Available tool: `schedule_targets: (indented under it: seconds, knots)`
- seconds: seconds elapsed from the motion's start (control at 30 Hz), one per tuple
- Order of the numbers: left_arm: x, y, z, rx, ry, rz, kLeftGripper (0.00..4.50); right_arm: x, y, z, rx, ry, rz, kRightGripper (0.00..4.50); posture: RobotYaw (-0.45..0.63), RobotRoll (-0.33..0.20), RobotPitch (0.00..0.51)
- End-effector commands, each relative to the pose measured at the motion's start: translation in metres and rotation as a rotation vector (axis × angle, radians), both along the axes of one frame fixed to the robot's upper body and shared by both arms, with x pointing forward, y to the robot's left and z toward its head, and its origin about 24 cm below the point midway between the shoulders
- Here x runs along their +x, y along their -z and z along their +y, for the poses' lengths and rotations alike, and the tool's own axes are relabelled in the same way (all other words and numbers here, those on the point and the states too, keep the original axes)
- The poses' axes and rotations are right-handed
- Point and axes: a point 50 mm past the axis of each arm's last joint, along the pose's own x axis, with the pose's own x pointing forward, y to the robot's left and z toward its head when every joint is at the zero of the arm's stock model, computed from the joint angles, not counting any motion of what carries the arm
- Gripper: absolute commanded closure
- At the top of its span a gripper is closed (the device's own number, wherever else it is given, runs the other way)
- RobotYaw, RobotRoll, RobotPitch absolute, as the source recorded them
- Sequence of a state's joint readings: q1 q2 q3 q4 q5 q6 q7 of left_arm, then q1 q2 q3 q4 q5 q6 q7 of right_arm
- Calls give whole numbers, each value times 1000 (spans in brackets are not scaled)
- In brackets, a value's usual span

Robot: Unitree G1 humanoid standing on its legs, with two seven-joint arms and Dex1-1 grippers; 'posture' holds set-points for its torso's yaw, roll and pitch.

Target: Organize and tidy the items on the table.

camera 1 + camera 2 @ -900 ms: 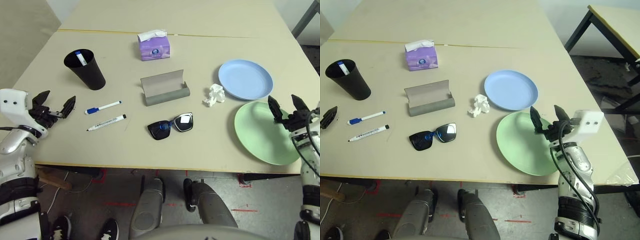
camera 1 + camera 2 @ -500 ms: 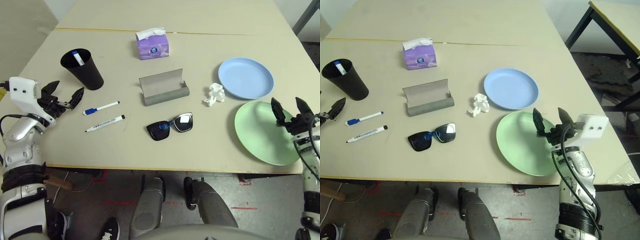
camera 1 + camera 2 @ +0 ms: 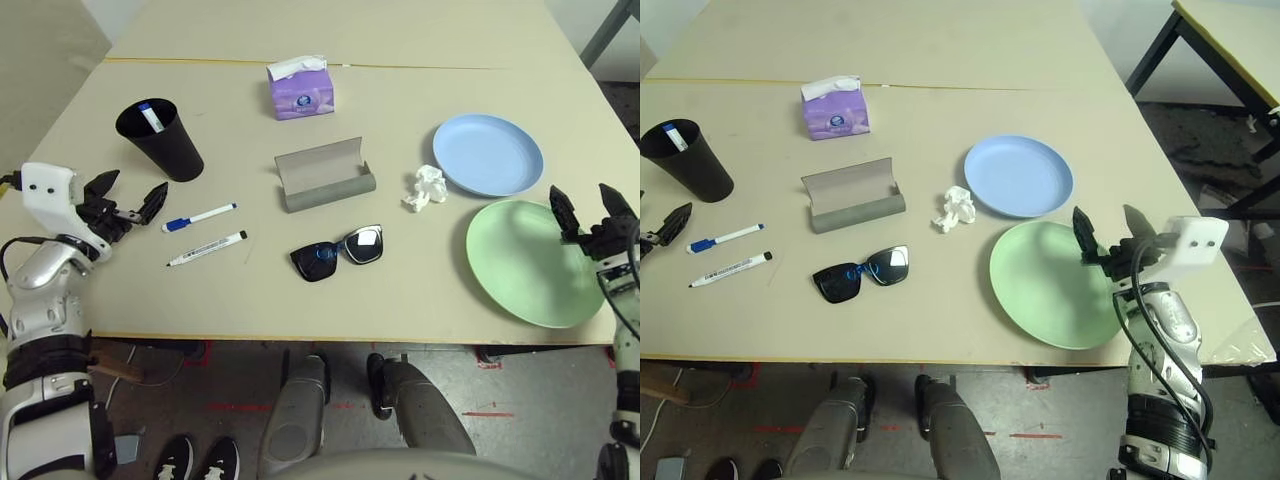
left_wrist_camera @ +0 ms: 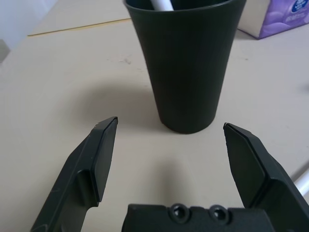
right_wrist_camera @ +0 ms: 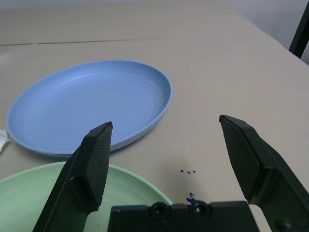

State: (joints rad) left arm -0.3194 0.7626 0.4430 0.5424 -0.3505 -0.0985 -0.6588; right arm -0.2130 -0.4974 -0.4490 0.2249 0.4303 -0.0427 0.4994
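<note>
On the beige table (image 3: 420,290) lie a blue-capped pen (image 3: 199,216) and a black-capped pen (image 3: 206,249) at the left. Black sunglasses (image 3: 336,251) rest near the front, with the open grey glasses case (image 3: 324,175) behind them. A crumpled white tissue (image 3: 424,187) sits beside the light-blue plate (image 3: 488,155). The light-green plate (image 3: 526,260) is at the front right. My left gripper (image 3: 128,201) is open, just left of the pens and in front of a black cup (image 4: 189,58). Over the green plate's right edge my right gripper (image 3: 1108,236) stands open and holds nothing.
The black cup (image 3: 158,138) holds another white pen (image 3: 150,116). A purple tissue box (image 3: 299,89) stands at the back centre, before a yellowish seam (image 3: 420,67). A second table (image 3: 1230,45) stands off to the right.
My left gripper came slightly forward and right toward the pens. My right gripper drifted slightly right along the green plate's edge. No item moved.
</note>
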Motion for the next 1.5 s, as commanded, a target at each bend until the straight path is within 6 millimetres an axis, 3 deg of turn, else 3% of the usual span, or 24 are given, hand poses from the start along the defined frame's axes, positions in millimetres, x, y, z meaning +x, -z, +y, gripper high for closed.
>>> schedule_targets:
  seconds: [0.03, 0.3, 0.73, 0.93, 1.03, 1.27, 1.5]
  knots:
    - [-7, 4, 4, -7, -20, -2, 47, 0, 1, -6, -10, 4, 12, 0, 68, 0, 244]
    - [-1, 6, -9, -65, 93, 35, 47, 0, 2, -13, -12, 7, 23, 0, 60, 0, 239]
    - [-2, -6, -92, -28, 865, 237, 47, 4, -5, -18, -44, -19, 30, 0, 52, 0, 230]
    - [-8, -10, -100, 8, 1029, 315, 47, -3, -19, -33, -19, 99, -26, 0, 22, 0, 229]
    - [-8, -18, -99, -35, 1081, 314, 47, -16, -33, -43, -112, 205, -36, 0, 0, 0, 233]
    - [-11, -23, -106, 61, 1211, 316, 47, -56, -48, -49, -35, 54, 280, 0, -66, 0, 240]
    - [4, -27, -108, 136, 1219, 233, 47, -97, -54, -49, 140, -4, 696, 0, -114, 0, 247]
